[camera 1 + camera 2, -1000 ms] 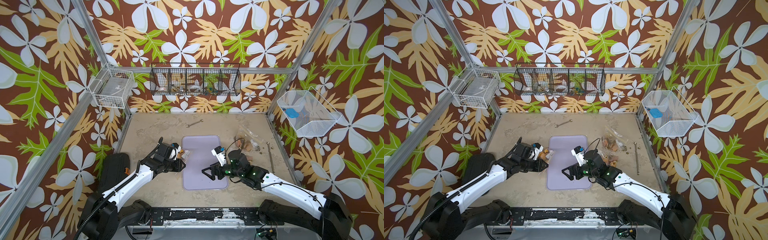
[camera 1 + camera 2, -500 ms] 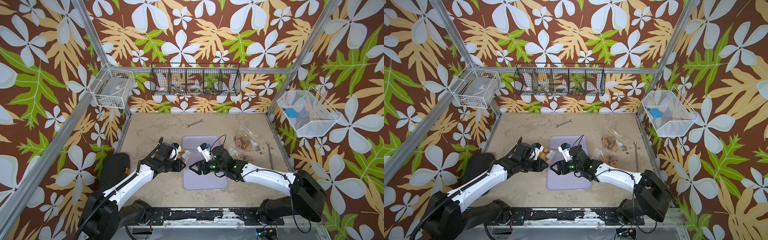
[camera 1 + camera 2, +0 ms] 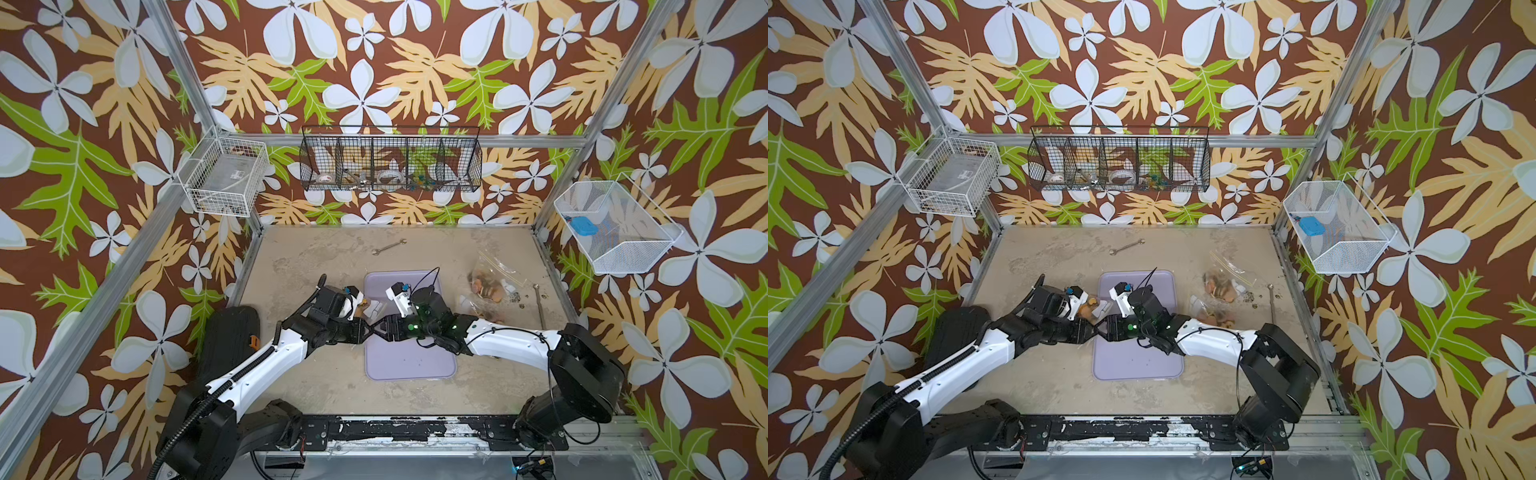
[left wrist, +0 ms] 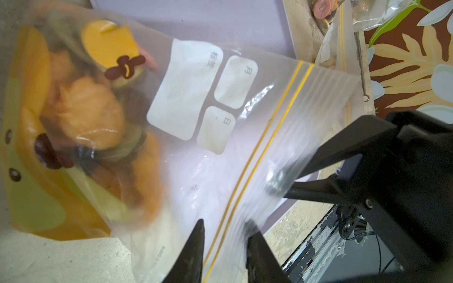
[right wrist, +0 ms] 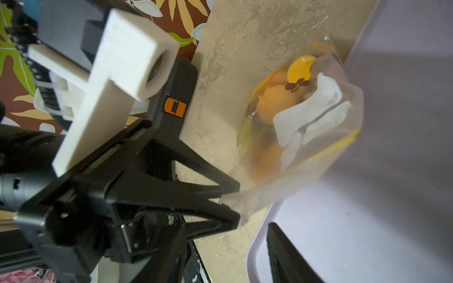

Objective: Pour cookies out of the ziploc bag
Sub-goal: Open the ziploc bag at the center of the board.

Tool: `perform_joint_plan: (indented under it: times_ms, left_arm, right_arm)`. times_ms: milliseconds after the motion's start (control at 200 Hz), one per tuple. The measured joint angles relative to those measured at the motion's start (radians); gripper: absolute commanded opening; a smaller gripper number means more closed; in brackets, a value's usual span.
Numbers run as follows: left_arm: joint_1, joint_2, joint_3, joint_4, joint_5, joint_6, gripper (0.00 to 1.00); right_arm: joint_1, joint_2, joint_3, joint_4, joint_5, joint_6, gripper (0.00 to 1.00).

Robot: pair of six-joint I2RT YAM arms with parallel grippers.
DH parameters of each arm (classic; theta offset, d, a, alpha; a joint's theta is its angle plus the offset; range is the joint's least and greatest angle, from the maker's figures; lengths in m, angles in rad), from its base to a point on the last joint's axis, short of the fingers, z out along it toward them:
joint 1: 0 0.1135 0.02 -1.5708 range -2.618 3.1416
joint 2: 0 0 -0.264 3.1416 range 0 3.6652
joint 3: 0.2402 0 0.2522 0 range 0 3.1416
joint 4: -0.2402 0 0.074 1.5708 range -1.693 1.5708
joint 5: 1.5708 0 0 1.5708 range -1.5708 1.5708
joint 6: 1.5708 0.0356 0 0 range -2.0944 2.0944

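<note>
Your left gripper (image 3: 368, 330) is clamped on the zip-end corner of the clear plastic ziploc bag (image 4: 220, 110), the one with twin yellow seal lines and white label patches. In the right wrist view the film narrows to a point between its black fingers (image 5: 228, 187).

The bag sits at the left rim of the lavender rectangular plastic tray (image 3: 409, 361). Its zip end is over the tray, and its bulging bottom is over the mottled beige table (image 3: 316, 257) just beside that rim. The cookies (image 4: 90, 117) are all inside it: small orange, tan and dark brown rounds bunched at the bottom end, too blurred to count.

Your right gripper (image 3: 380, 330) faces the left one from over the tray, with the tips of the two nearly nose to nose at the bag's zip edge. One of its fingers (image 4: 355, 137) reaches the film just past the yellow lines. The jaws are apart, and they have not clamped the bag.

A second clear bag of tan rounds (image 3: 486, 282) lies near the table's right edge, well apart from the tray. A thin metal rod (image 3: 540, 305) lies closer to that edge. A small steel wrench (image 3: 388, 246) lies toward the far edge, and a black case with an orange latch (image 3: 232, 336) sits by the left edge.
</note>
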Motion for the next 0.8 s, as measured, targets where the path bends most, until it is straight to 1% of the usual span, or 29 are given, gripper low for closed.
perform_joint_plan:
  times_ms: [150,340,450,601,801]
  left_arm:
    - [0.000,-0.002,-0.001,-0.001,-0.005,0.000,0.32]
    - [0.000,-0.011,-0.002,-0.001,-0.023,0.000,0.33]
    - [-0.001,-0.012,-0.002,-0.004,-0.014,0.000,0.35]
    - [-0.002,-0.012,-0.002,-0.001,0.003,0.000,0.37]
    - [-0.002,-0.006,-0.002,0.000,0.008,0.000,0.37]
  right_arm:
    - [0.000,0.030,0.011,0.009,-0.009,0.016,0.33]
    - [-0.020,0.056,0.009,0.023,-0.046,0.019,0.27]
    - [-0.036,0.065,0.008,0.030,-0.043,0.022,0.22]
    - [-0.058,0.060,0.002,0.037,-0.053,0.021,0.23]
    - [-0.067,-0.030,-0.050,0.039,-0.070,0.014,0.32]
